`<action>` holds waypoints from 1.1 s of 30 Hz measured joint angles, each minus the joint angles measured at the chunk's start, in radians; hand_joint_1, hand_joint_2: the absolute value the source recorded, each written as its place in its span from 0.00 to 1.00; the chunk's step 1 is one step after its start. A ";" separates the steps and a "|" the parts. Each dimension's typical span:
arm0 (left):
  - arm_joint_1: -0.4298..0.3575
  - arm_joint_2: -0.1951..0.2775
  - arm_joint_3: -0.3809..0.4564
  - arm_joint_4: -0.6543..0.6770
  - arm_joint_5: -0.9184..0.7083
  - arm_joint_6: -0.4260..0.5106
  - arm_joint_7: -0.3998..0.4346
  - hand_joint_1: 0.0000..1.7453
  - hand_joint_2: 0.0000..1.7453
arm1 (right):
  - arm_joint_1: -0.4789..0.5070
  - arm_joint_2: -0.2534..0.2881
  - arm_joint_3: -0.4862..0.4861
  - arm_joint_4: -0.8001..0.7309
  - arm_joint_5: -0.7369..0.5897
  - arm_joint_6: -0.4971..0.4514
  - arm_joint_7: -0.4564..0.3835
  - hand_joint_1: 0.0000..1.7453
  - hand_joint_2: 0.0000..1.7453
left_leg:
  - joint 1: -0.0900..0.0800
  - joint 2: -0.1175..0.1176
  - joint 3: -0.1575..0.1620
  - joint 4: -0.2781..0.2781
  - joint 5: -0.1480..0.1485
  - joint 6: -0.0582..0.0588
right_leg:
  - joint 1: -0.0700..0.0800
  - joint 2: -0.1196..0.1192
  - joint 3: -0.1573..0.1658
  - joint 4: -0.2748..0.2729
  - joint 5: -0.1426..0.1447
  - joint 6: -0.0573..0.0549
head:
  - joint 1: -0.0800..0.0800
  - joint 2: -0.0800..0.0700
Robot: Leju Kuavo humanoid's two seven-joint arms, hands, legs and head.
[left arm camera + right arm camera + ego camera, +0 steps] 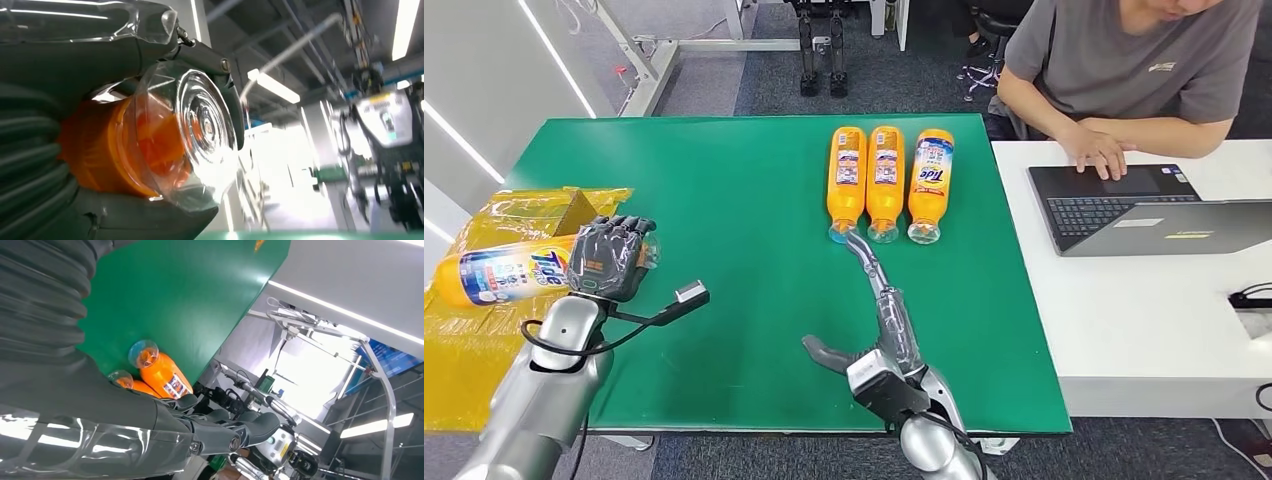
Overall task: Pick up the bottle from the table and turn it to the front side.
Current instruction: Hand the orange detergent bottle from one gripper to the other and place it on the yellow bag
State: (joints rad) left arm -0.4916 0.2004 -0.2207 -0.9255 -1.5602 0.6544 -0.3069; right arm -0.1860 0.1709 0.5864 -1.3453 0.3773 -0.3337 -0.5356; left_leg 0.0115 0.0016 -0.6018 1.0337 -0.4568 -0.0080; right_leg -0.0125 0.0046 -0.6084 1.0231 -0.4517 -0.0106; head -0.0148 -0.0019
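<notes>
A: What is hidden or cut off?

B: The person (1124,60) seated at the white table (1164,320) is cut by the upper edge of the head view, one forearm laid beside a laptop (1139,210). Much of the bottle (509,272) gripped by the left hand (611,258) is covered by the fingers; in the left wrist view its clear cap (197,135) and orange neck are seen end-on, and the label cannot be read there. The fingertips of the right hand (879,320) are hard to separate from their shiny covering.

A: How are the hands posed?

B: The left hand is closed around the cap end of the bottle, which is held lying sideways over the left edge of the green table (724,250), its Tide label turned upward. The right hand is held open over the table, nothing in it, thumb spread to the side, fingers stretched toward the row of three orange bottles (886,180) lying side by side at the far edge, caps toward the robot. Whether those caps are touched cannot be told.

A: And the surroundings?

B: A cardboard box wrapped in yellow tape is seen left of the green table. Grey floor and metal frames are seen beyond it.
</notes>
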 joint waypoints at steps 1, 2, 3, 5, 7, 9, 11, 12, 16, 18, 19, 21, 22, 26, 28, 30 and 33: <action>-0.016 0.008 -0.009 0.032 0.002 -0.005 -0.001 1.00 1.00 | 0.001 0.000 -0.003 -0.001 0.000 0.002 0.000 0.00 1.00 | 0.000 0.000 0.000 0.000 0.000 0.000 | 0.000 0.000 0.000 0.000 0.000 0.000 | 0.000 0.000; -0.032 0.015 -0.017 0.063 0.002 -0.009 -0.001 1.00 1.00 | 0.002 0.000 -0.005 -0.002 0.000 0.003 0.000 0.00 1.00 | 0.000 0.000 0.000 0.000 0.000 0.000 | 0.000 0.000 0.000 0.000 0.000 0.000 | 0.000 0.000; -0.049 0.019 -0.022 0.094 0.002 -0.015 0.000 1.00 1.00 | 0.004 0.000 -0.007 -0.003 0.000 0.004 0.000 0.00 1.00 | 0.000 0.000 0.000 0.000 0.000 0.000 | 0.000 0.000 0.000 0.000 0.000 0.000 | 0.000 0.000; -0.085 0.025 -0.034 0.157 0.000 -0.028 0.003 1.00 1.00 | 0.010 0.000 -0.010 -0.008 0.001 0.006 -0.001 0.00 1.00 | 0.000 -0.001 0.000 0.000 0.000 0.000 | 0.000 -0.001 0.000 0.000 0.000 0.000 | 0.000 0.000; -0.122 0.028 -0.051 0.220 -0.003 -0.050 0.010 1.00 1.00 | 0.016 0.000 -0.014 -0.015 0.002 0.006 -0.001 0.00 1.00 | 0.000 -0.001 0.000 0.000 0.000 0.000 | 0.000 -0.001 0.000 0.000 0.000 0.000 | 0.000 0.000; -0.158 0.029 -0.076 0.286 -0.001 -0.091 0.001 1.00 1.00 | 0.021 0.000 -0.018 -0.021 0.003 0.005 -0.002 0.00 1.00 | 0.000 -0.001 0.000 0.000 0.000 0.000 | 0.000 -0.001 0.000 0.000 0.000 0.000 | 0.000 0.000; -0.186 0.029 -0.100 0.345 0.009 -0.140 -0.036 1.00 1.00 | 0.025 0.000 -0.022 -0.027 0.004 0.002 -0.003 0.00 1.00 | 0.000 -0.001 0.000 0.000 0.000 0.000 | 0.000 -0.001 0.000 0.000 0.000 0.000 | 0.000 0.000; -0.195 0.028 -0.109 0.370 0.014 -0.161 -0.059 1.00 1.00 | 0.027 0.001 -0.024 -0.030 0.004 0.000 -0.003 0.00 1.00 | 0.000 -0.001 0.000 0.000 0.000 0.000 | 0.000 -0.001 0.000 0.000 0.000 0.000 | 0.000 0.000; -0.218 0.022 -0.132 0.443 0.033 -0.233 -0.136 1.00 1.00 | 0.037 0.001 -0.030 -0.040 0.007 -0.009 0.000 0.00 1.00 | 0.000 -0.001 0.000 0.000 0.000 0.000 | 0.000 0.000 0.000 0.000 0.000 0.000 | 0.000 0.000; -0.228 0.020 -0.139 0.465 0.039 -0.256 -0.157 1.00 1.00 | 0.043 0.001 -0.032 -0.044 0.007 -0.011 0.001 0.00 1.00 | 0.000 -0.001 -0.001 0.000 0.000 0.000 | 0.000 0.000 0.000 0.000 0.000 0.000 | 0.000 0.000; -0.234 0.019 -0.143 0.475 0.041 -0.267 -0.164 1.00 1.00 | 0.045 0.001 -0.033 -0.046 0.008 -0.012 0.001 0.00 1.00 | 0.000 -0.001 -0.001 0.000 0.000 0.000 | 0.000 -0.001 0.000 0.000 0.000 0.000 | 0.000 0.000; -0.247 0.018 -0.148 0.492 0.044 -0.285 -0.177 1.00 1.00 | 0.050 0.001 -0.034 -0.049 0.007 -0.017 0.000 0.00 1.00 | 0.000 -0.001 -0.001 0.000 0.000 0.000 | 0.000 -0.001 0.000 0.000 0.000 0.000 | 0.000 0.000; -0.253 0.018 -0.150 0.498 0.047 -0.293 -0.183 1.00 1.00 | 0.053 0.001 -0.035 -0.050 0.007 -0.020 0.000 0.00 1.00 | 0.000 -0.001 -0.001 0.000 0.000 0.000 | 0.000 -0.001 0.000 0.000 0.000 0.000 | 0.000 0.000; -0.268 0.018 -0.151 0.516 0.057 -0.307 -0.201 1.00 1.00 | 0.062 0.001 -0.036 -0.051 0.006 -0.027 -0.001 0.00 1.00 | 0.000 -0.001 0.000 0.000 0.000 0.000 | 0.000 -0.001 0.000 0.000 0.000 0.000 | 0.000 0.000; -0.271 0.018 -0.152 0.521 0.058 -0.308 -0.204 1.00 1.00 | 0.065 0.001 -0.036 -0.051 0.005 -0.027 -0.002 0.00 1.00 | 0.000 -0.001 0.000 0.000 0.000 0.000 | 0.000 -0.001 0.000 0.000 0.000 0.000 | 0.000 0.000; -0.273 0.018 -0.152 0.526 0.060 -0.308 -0.204 1.00 1.00 | 0.066 0.001 -0.037 -0.051 0.005 -0.027 -0.002 0.00 1.00 | 0.000 -0.001 0.000 0.000 0.000 0.000 | 0.000 -0.001 0.000 0.000 0.000 0.000 | 0.000 0.000; -0.274 0.018 -0.152 0.531 0.061 -0.308 -0.204 1.00 1.00 | 0.067 0.001 -0.037 -0.052 0.003 -0.027 -0.003 0.00 1.00 | 0.000 -0.001 0.000 0.000 0.000 0.000 | 0.000 -0.001 0.000 0.000 0.000 0.000 | 0.000 0.000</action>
State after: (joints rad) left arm -0.7658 0.2185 -0.3727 -0.3941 -1.4992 0.3460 -0.5114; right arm -0.1189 0.1717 0.5493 -1.3969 0.3806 -0.3605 -0.5385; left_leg 0.0115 0.0010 -0.6022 1.0338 -0.4568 -0.0080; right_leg -0.0126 0.0041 -0.6085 1.0230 -0.4517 -0.0106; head -0.0145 -0.0019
